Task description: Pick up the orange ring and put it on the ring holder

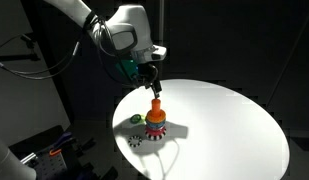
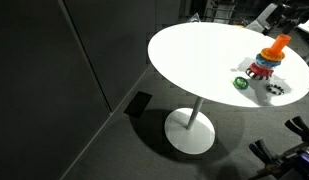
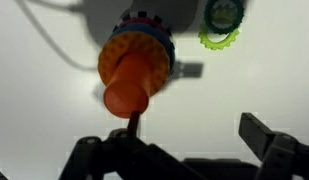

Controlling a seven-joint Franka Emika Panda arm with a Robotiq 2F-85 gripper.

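Note:
The ring holder (image 1: 155,122) stands on the white round table (image 1: 224,120), an orange peg over red and blue rings; it also shows in an exterior view (image 2: 264,68). In the wrist view the orange ring (image 3: 116,58) lies around the peg (image 3: 127,95), on top of the stacked rings. My gripper (image 1: 149,78) hangs just above the peg. Its two dark fingers are spread wide apart in the wrist view (image 3: 194,130), with nothing between them but bare table.
A small green ring (image 1: 136,119) lies beside the holder, also in the wrist view (image 3: 220,38). A black ring with white dots (image 1: 134,140) lies near the table's edge. Dark floor and walls surround the table.

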